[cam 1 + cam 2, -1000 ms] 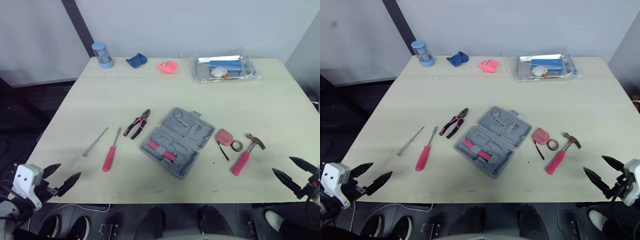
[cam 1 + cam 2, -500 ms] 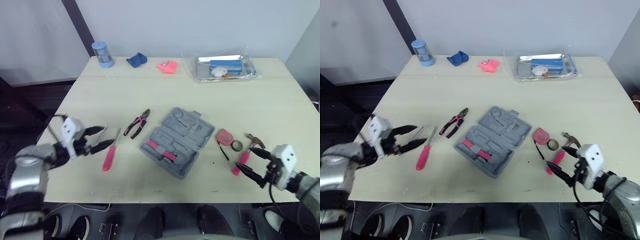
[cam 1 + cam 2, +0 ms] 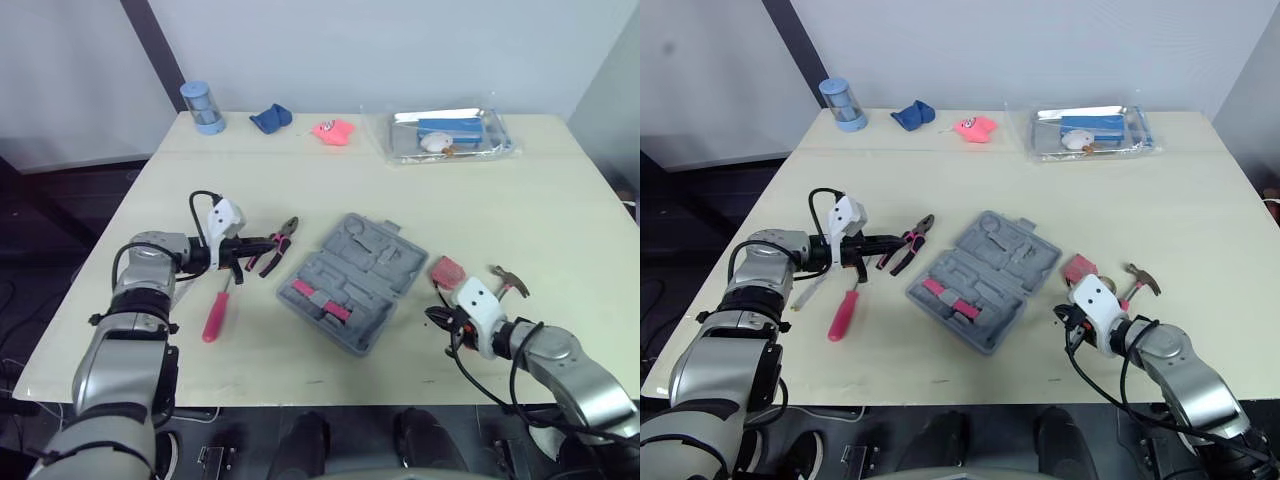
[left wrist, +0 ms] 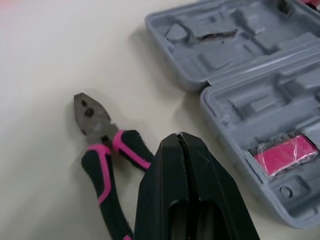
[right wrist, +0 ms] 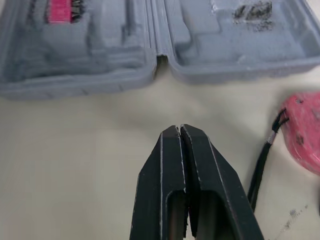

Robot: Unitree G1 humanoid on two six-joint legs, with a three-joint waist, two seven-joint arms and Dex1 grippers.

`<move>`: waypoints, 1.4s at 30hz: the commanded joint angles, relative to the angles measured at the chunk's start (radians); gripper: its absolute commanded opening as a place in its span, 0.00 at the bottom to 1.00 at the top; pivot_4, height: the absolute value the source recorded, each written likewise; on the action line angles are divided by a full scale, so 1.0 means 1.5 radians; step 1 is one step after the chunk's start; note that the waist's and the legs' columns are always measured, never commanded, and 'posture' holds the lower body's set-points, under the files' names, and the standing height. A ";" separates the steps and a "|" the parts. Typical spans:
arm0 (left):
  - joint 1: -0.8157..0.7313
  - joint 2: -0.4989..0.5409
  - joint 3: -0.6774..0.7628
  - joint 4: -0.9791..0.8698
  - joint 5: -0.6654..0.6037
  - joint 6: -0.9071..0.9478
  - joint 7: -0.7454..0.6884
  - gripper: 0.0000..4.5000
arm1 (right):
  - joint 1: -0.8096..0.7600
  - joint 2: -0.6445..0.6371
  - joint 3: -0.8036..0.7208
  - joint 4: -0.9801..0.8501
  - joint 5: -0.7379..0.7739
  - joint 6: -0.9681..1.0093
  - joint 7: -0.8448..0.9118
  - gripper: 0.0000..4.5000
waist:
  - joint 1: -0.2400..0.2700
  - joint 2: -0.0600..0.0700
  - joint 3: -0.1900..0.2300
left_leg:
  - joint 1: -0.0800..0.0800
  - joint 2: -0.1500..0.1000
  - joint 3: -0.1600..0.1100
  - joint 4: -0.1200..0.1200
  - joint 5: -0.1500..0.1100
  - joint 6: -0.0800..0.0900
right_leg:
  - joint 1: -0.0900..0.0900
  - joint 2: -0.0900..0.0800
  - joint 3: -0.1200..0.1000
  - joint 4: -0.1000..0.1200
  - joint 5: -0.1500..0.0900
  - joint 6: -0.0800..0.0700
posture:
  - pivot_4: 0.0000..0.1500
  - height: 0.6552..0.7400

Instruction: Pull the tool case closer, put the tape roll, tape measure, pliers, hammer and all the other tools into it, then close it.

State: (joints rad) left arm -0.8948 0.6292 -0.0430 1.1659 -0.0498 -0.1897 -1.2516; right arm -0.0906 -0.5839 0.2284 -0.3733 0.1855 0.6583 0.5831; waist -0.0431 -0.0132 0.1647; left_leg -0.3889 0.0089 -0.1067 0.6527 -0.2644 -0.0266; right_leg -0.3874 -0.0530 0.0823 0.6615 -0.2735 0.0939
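Hovering beside pliers (image 4: 102,145), left tool (image 4: 180,135) closed; pink pack (image 4: 285,156) maybe labelled

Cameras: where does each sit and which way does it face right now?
Eye views: on the head, facing forward-down over the table; both arms show.
Left wrist: along the shut left gripper, toward pliers and tool case.
Right wrist: along the shut right gripper, toward tool case and tape measure.
All share the tool case.

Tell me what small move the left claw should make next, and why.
Probably stay shut and move on to the tool case, to pull it closer. The left claw is shut, its tip beside the handles of the pliers. The tool case lies open alongside.
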 commanded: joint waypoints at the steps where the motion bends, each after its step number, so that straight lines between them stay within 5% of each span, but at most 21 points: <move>1: -0.048 -0.017 -0.009 0.056 0.037 -0.022 0.037 0.00 | -0.036 0.015 0.035 -0.003 -0.032 0.025 -0.018 0.01 | 0.001 0.000 0.000 | -0.001 0.000 -0.001 0.001 0.000 0.000 | 0.000 0.000 -0.001 0.001 0.000 0.000 | 1.00 1.00; 27: -0.108 -0.132 -0.008 0.129 0.163 0.036 0.233 0.00 | -0.090 0.091 0.083 0.028 -0.101 0.072 -0.055 0.01 | -0.001 0.000 0.000 | -0.007 -0.001 -0.005 0.001 0.003 -0.005 | -0.006 -0.001 -0.004 0.002 0.000 0.000 | 1.00 1.00; 42: -0.092 -0.150 -0.007 0.130 0.173 0.034 0.177 0.00 | -0.090 0.100 0.077 0.030 -0.110 0.073 -0.060 0.01 | -0.002 0.000 0.000 | -0.007 -0.001 -0.005 0.001 0.003 -0.005 | -0.006 -0.001 -0.004 0.002 0.000 0.000 | 1.00 1.00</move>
State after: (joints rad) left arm -1.0360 0.4011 -0.0564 1.3601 0.2067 -0.1345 -0.9516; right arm -0.2160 -0.4366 0.3570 -0.3106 0.0249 0.7791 0.4952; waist -0.0453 -0.0131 0.1646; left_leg -0.3987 0.0067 -0.1140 0.6541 -0.2597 -0.0343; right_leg -0.3961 -0.0543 0.0760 0.6648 -0.2733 0.0934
